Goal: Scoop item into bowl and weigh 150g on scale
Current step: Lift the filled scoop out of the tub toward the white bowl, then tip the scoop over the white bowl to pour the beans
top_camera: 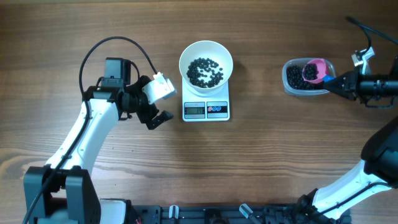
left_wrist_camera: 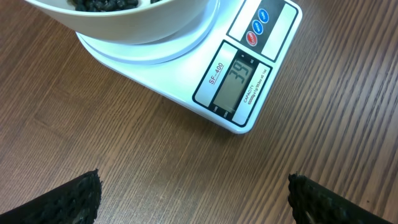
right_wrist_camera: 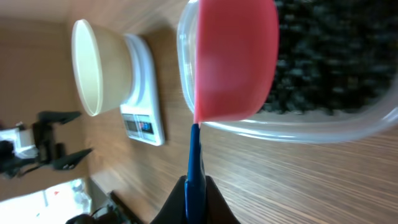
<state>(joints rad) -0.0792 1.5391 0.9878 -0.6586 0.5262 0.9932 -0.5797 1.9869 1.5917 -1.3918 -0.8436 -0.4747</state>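
The bowl sits on the scale at the desk's 12 o'clock, holding a thin layer of beads. At the scale's 9 o'clock the left gripper gapes wide, empty. The right gripper clamps the pink scoop by its blue handle over the tub at 3 o'clock

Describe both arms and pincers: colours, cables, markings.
Left arm: white links, black joints, a black cable looping out near the wrist, and a white block by the pincer. Left pincer: black, with rough-textured pads. Right arm: the same white links with black upper parts. Right pincer: black. No markings legible.
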